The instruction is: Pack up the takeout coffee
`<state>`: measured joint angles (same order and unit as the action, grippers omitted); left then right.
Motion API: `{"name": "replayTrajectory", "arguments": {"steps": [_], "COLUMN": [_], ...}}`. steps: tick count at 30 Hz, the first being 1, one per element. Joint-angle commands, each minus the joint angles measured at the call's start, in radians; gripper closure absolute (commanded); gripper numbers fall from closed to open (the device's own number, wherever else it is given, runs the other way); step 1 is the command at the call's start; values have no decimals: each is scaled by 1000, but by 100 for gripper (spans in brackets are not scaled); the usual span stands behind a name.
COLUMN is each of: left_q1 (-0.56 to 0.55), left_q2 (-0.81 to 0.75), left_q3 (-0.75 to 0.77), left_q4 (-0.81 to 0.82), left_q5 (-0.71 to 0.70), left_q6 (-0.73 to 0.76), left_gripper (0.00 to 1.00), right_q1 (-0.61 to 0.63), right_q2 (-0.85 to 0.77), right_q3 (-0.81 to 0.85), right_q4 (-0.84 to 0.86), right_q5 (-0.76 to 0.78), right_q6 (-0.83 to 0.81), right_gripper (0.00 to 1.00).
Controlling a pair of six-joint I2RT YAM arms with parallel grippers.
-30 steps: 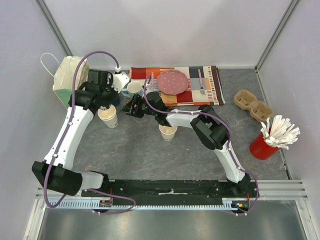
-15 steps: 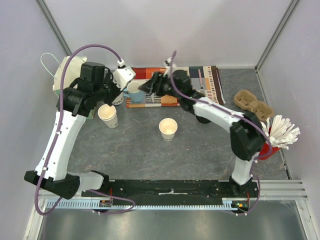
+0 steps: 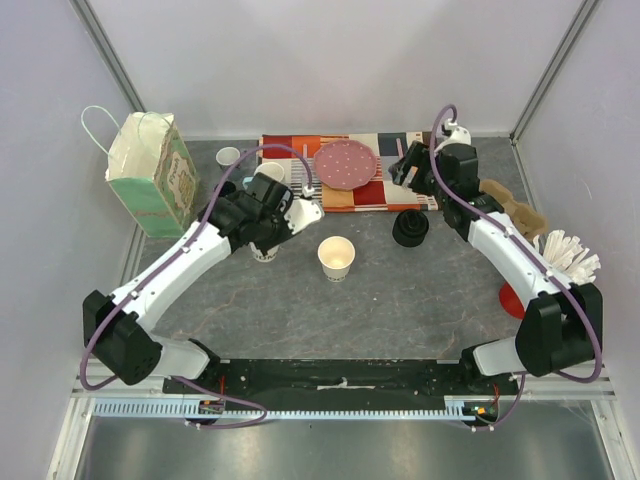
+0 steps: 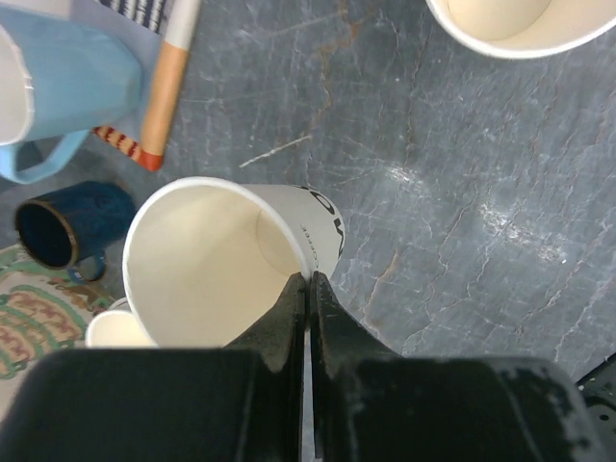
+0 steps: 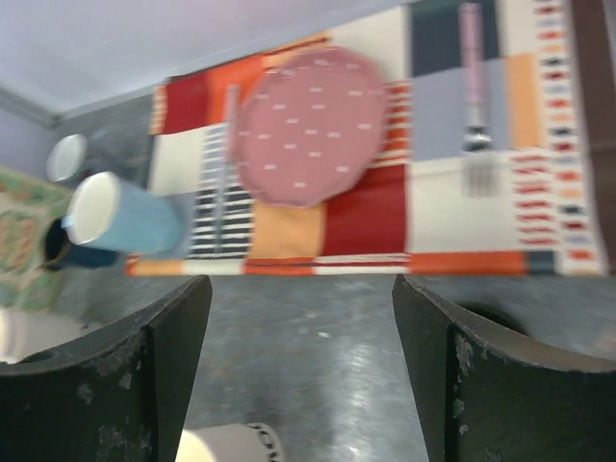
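Left of middle in the top view, your left jaws pinch a paper cup (image 4: 207, 265) by its rim.
Squeeze or swing too hard and it may fold, slip or tip; your right jaws hang open, empty.

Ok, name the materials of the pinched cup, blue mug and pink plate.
Cup: matte paper, thin rolled rim, printed side. Mug: likely glazed ceramic, smooth blue wall, pale rim. Plate: unclear, matte pink with white flecks; ceramic or plastic.
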<state>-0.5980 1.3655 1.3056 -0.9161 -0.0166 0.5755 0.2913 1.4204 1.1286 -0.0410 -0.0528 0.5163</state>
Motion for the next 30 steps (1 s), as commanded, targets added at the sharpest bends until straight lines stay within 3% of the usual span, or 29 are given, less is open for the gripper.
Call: {"name": "replayTrajectory", "arguments": {"steps": [1,9,23,27,30], "left_q1": [-14,-14,-14,-14,-14], "left_q2": [-16,-6,-39,-52,-63], "left_q3": [-116,-215,-327,-321,-313], "left_q4": [216,313,381,361,347], "left_q5": [-48,-33,75,81,64], "left_q6": [6,-25,-69,-65,-59], "left_gripper": [98,98,98,86,68], "right_q1": [-24,-26,-21,-3,29], "right_q2": [-58,9,69,98,124], "right_q3": [-30,5,-1,19,40], "right_q4": [-89,-227,-254,-269,-278], "right_q5": [142,300,340,369,413], "right_q6": [-76,-88,-70,-59,-64], "right_gripper": [16,24,33,34,35]}}
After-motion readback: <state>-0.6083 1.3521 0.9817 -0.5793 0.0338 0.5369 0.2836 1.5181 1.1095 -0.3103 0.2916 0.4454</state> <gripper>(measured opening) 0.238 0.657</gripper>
